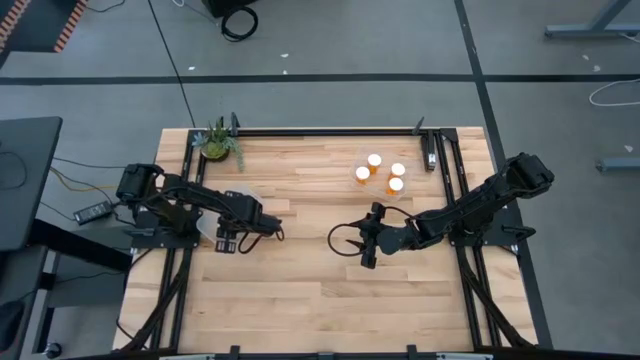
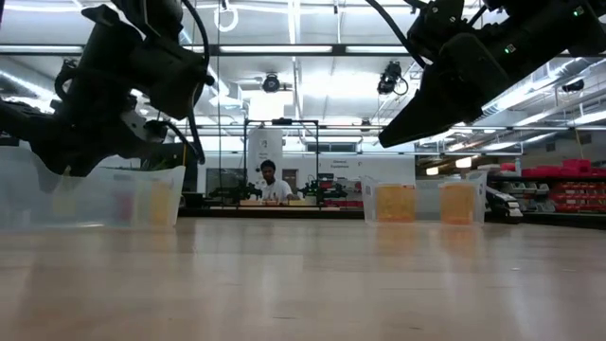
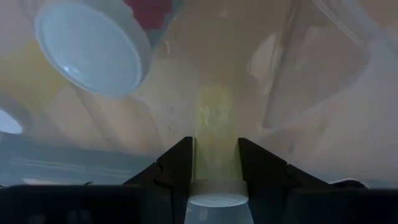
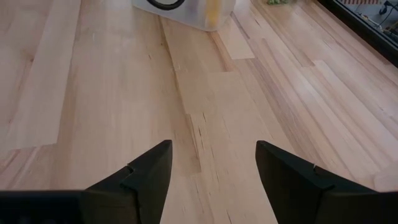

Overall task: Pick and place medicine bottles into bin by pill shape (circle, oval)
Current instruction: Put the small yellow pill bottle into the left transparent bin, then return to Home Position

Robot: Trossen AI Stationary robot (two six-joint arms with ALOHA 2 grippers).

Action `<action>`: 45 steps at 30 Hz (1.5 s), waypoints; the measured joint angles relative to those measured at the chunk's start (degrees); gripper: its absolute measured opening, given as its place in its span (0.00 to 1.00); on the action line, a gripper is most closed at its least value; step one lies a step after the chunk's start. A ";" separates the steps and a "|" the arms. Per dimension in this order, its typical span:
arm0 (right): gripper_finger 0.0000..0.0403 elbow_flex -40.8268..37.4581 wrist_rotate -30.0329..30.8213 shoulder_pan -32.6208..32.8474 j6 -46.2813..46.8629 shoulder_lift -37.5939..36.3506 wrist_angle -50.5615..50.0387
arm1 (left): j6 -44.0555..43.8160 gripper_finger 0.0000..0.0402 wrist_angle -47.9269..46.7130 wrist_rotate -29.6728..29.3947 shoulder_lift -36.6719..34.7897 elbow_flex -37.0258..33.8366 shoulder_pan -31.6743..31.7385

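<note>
1. Left gripper (image 3: 214,167) is clenching a small bottle (image 3: 216,162) between its fingers (image 3: 174,171), cap toward the wrist and yellowish body pointing away, while hanging over the clear bin (image 1: 236,198) at the table's left side.
2. Just past that bottle in the left wrist view, another white-capped bottle (image 3: 93,46) is lying inside the bin.
3. Right gripper (image 1: 364,243) is hovering released over bare wood near the table's (image 1: 300,290) middle, jaws standing apart with nothing between them.
4. Farther back, four orange bottles (image 1: 381,172) with white caps are standing upright in a cluster near the right rear of the table.
5. Beyond, a plant (image 1: 217,143) is sitting at the left rear corner.
6. Far off in the room, a person (image 2: 271,184) is sitting at a bench.
</note>
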 joint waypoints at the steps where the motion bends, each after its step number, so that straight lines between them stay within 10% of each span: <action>1: 0.59 0.00 0.00 0.00 0.00 0.00 0.00 | 0.00 0.33 0.36 -0.01 0.00 0.00 0.02; 29: 0.59 0.00 -0.01 0.00 0.14 0.00 -0.02 | -2.30 0.59 -3.64 -1.39 0.00 0.04 -2.81; 45: 0.59 0.00 -0.02 0.49 -4.34 -0.35 -0.20 | -7.53 0.55 -12.14 -6.62 -4.34 7.75 -3.45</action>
